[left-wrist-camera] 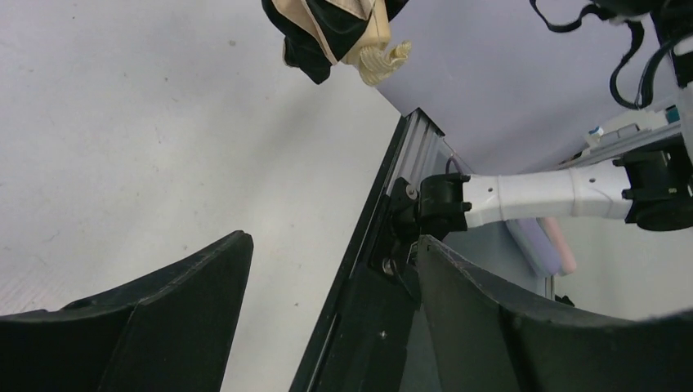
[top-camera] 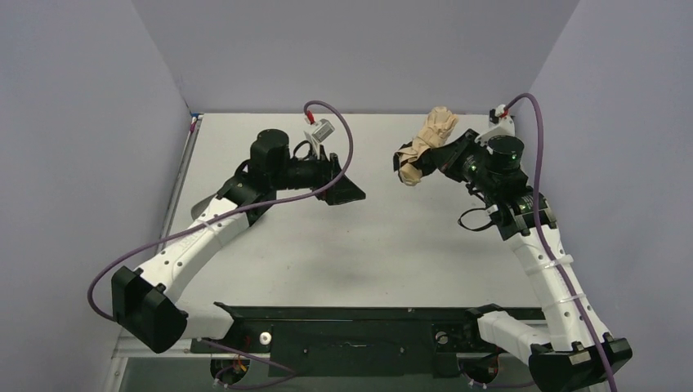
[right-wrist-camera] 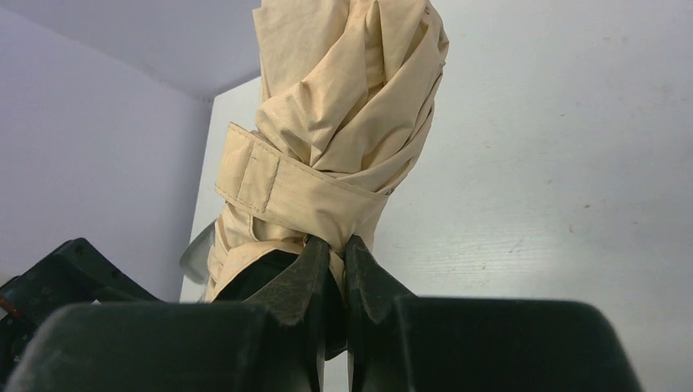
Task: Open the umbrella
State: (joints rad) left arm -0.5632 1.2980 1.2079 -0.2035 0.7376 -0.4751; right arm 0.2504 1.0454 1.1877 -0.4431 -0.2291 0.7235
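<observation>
Right wrist view: my right gripper [right-wrist-camera: 337,245] is clamped on the folded umbrella [right-wrist-camera: 343,122], held above the worktop [right-wrist-camera: 572,163], right of centre. My left gripper [left-wrist-camera: 333,241] hangs spread, empty; I judge it should seize the strap [right-wrist-camera: 270,184] squarely.

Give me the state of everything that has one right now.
Umbrella: closed, canopy bunched.
Strap: wrapped round the canopy.
Right gripper: jaws shut on umbrella fabric by the strap.
Left gripper: jaws open, empty, apart from the umbrella.
</observation>
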